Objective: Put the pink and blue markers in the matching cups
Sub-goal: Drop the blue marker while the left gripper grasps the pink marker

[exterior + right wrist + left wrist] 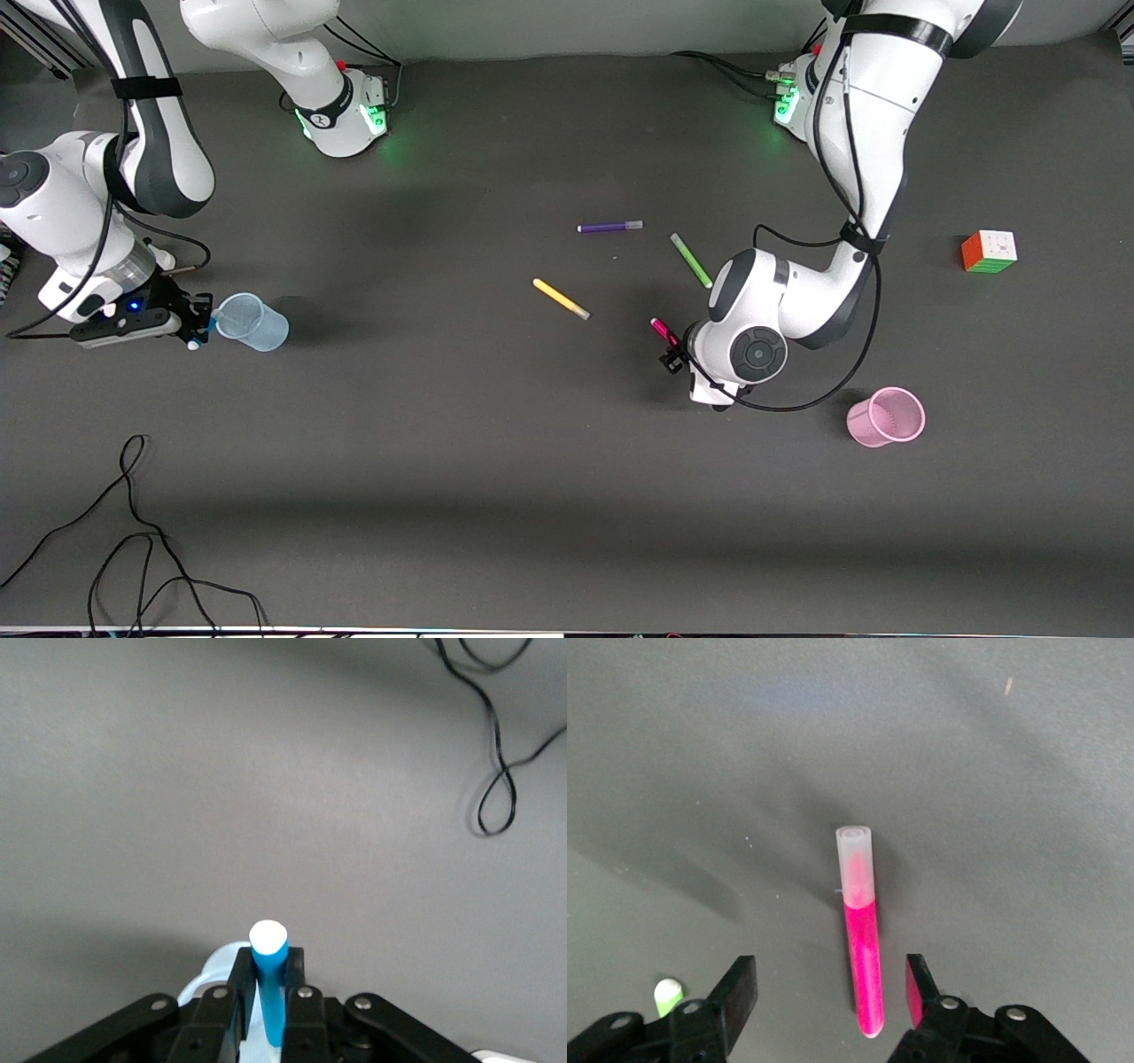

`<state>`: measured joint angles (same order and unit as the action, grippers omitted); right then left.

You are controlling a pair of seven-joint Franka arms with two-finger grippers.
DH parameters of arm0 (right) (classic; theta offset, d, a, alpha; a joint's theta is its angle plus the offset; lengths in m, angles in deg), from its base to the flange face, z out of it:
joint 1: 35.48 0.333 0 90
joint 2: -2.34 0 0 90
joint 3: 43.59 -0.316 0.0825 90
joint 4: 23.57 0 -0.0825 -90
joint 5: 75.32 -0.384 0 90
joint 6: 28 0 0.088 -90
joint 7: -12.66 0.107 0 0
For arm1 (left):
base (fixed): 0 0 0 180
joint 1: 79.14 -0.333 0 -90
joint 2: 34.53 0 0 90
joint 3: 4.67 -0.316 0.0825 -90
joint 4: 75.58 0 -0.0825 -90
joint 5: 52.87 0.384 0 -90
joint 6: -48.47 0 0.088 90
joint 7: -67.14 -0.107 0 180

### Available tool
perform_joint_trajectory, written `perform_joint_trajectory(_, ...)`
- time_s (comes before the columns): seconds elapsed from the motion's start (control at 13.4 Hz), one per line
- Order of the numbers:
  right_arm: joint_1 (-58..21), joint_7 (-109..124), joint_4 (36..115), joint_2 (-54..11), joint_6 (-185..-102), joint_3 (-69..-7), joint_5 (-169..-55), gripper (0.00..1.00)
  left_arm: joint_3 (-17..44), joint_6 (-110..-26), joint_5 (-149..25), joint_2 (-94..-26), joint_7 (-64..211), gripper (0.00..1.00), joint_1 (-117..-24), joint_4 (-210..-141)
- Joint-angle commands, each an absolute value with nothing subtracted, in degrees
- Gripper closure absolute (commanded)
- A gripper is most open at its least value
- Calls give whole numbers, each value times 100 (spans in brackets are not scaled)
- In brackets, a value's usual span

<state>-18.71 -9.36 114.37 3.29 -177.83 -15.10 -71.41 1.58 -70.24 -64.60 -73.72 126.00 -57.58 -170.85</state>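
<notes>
1. The left end effector [828,992] is low over the table [496,461], fingers spread wide on either side of the pink marker [862,935], which lies flat, ungripped.
2. The right end effector [267,979] is clamped on the blue marker [268,988], over the rim of the blue cup [252,322] at the right arm's end.
3. The pink cup [884,417] stands upright near the left arm, nearer the front camera than the pink marker.

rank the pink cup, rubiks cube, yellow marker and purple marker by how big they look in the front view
1. pink cup, the largest outline.
2. rubiks cube, clearly smaller than the cup.
3. yellow marker and purple marker: both slim and about the same length, so they are too close to rank against each other.
</notes>
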Motion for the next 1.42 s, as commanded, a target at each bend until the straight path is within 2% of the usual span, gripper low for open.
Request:
perform_joint_trajectory(0.0,-1799,-1037,12074,568,-18504,-1423,-7145,100,104,-7246,-6500,-7224,12681,27,-5638,-17349)
perform_joint_trajectory(0.22,-1772,-1020,12075,559,-18542,-1423,-7145,100,104,-7343,-6500,-7259,12848,31,-5585,-17349)
perform_joint_trajectory(0.37,-1772,-1020,12075,525,-18568,-1423,-7145,100,104,-7396,-6500,-7276,12892,38,-5550,-17349)
perform_joint_trajectory(0.6,-1772,-1028,12119,428,-18840,-1423,-7171,100,104,-7414,-6491,-7303,12919,52,-5462,-17349)
perform_joint_trajectory(0.75,-1772,-1028,12241,410,-19103,-1423,-7171,100,104,-7423,-6491,-7312,12928,68,-5453,-17349)
perform_joint_trajectory(0.97,-1772,-1011,12348,384,-19280,-1423,-7171,100,104,-7423,-6491,-7320,12928,71,-5453,-17349)
perform_joint_trajectory(1.04,-1772,-1002,12356,384,-19280,-1423,-7171,95,104,-7423,-6491,-7329,12928,70,-5453,-17349)
perform_joint_trajectory(1.12,-1772,-1002,12356,375,-19271,-1423,-7180,84,104,-7423,-6491,-7338,12928,70,-5453,-17358)
perform_joint_trajectory(1.27,-1772,-967,12356,349,-19245,-1423,-7180,0,104,-7449,-6491,-7356,12928,70,-5453,-17349)
perform_joint_trajectory(1.34,-1772,-967,12356,357,-19227,-1423,-7180,0,104,-7519,-6491,-7373,12928,69,-5445,-17366)
